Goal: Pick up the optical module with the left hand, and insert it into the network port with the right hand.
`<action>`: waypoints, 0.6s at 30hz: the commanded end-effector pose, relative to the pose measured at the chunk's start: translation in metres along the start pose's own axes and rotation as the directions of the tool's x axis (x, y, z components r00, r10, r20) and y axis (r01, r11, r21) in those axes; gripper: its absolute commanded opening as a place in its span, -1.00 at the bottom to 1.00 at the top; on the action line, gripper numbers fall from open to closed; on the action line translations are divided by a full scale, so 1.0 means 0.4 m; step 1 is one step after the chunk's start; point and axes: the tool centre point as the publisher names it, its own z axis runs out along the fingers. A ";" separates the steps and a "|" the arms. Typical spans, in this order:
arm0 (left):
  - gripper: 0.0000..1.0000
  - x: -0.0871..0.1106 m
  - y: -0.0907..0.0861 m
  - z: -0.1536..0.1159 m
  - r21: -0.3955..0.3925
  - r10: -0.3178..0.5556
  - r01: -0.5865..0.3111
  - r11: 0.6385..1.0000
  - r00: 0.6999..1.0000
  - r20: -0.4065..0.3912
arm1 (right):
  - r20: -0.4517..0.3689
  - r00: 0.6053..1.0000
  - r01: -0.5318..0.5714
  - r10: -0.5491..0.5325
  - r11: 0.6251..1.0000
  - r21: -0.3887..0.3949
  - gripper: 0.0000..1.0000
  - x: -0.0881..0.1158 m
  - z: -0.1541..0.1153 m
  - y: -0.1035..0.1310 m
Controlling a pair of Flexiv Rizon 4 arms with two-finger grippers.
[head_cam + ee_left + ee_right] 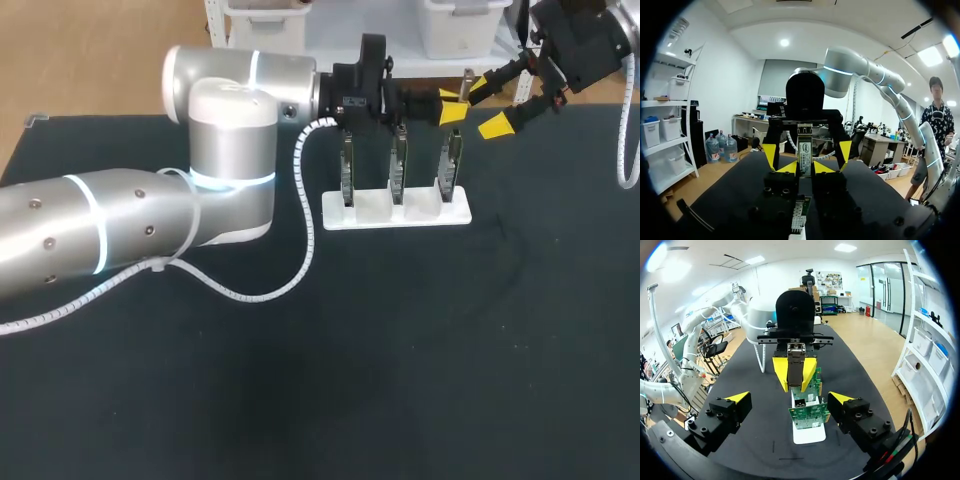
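Note:
My left gripper (805, 167) is shut on the optical module (804, 149), a slim metal bar with a label that sticks out past its yellow tips. In the head view the left gripper (450, 105) hovers above the right end of a white rack (452, 213). This rack holds three upright green boards (397, 165) with metal network ports (800, 402) on them. My right gripper (488, 105) faces the left one from the far right, open, its yellow tips spread on either side of the module (795, 365) without touching it. In its own wrist view the right gripper (790, 398) holds nothing between its fingers.
The black table (420, 350) stretches out in front of the rack. My left arm's thick silver body (230, 150) and its white spiral cable (300, 240) lie over the table's left half. The right arm's cable (628, 130) hangs at the far right edge.

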 end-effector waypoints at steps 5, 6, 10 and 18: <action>-1.00 -0.003 0.018 0.007 0.018 -0.004 0.004 1.000 1.000 -0.009 | -0.001 1.000 -0.001 0.001 1.000 0.004 1.00 -0.001 0.001 0.004; -1.00 -0.003 0.019 0.007 0.018 -0.004 0.004 1.000 1.000 -0.009 | -0.001 1.000 -0.001 0.001 1.000 0.004 1.00 -0.001 0.001 0.004; -1.00 -0.003 0.020 0.009 0.021 0.000 0.000 1.000 1.000 -0.009 | -0.001 1.000 -0.001 0.001 1.000 0.004 1.00 -0.001 0.001 0.004; -1.00 -0.003 0.020 0.012 0.026 0.004 -0.004 1.000 1.000 -0.009 | -0.001 1.000 -0.001 0.001 1.000 0.004 1.00 -0.001 0.001 0.004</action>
